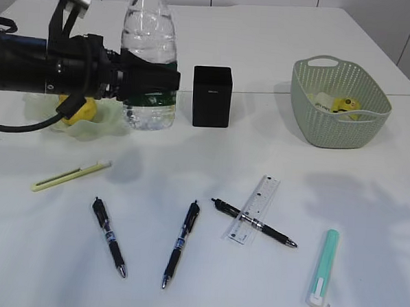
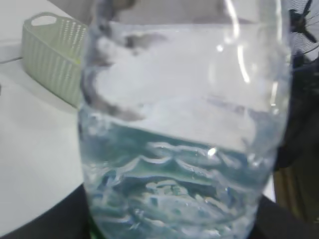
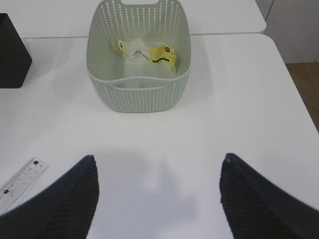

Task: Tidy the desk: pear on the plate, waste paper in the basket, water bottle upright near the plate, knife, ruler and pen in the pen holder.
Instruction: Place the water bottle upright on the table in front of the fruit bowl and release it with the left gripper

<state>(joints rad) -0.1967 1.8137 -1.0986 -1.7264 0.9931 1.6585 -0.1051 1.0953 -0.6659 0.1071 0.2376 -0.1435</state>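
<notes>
My left gripper (image 1: 152,82) is shut on the clear water bottle (image 1: 150,47), which is upright just right of the pale plate (image 1: 100,129). The bottle fills the left wrist view (image 2: 184,149). A yellow pear (image 1: 82,110) lies on the plate, partly hidden by the arm. The black pen holder (image 1: 211,97) stands right of the bottle. Three black pens (image 1: 110,236) (image 1: 181,243) (image 1: 254,223), a clear ruler (image 1: 252,209), a yellow-green knife (image 1: 71,175) and a teal knife (image 1: 321,267) lie on the front of the table. My right gripper (image 3: 157,174) is open and empty above bare table.
The green basket (image 1: 333,136) at the right holds waste paper (image 1: 335,103); it also shows in the right wrist view (image 3: 139,82) and the left wrist view (image 2: 50,55). One pen lies across the ruler. The ruler's end (image 3: 20,181) and the pen holder (image 3: 12,55) show at left.
</notes>
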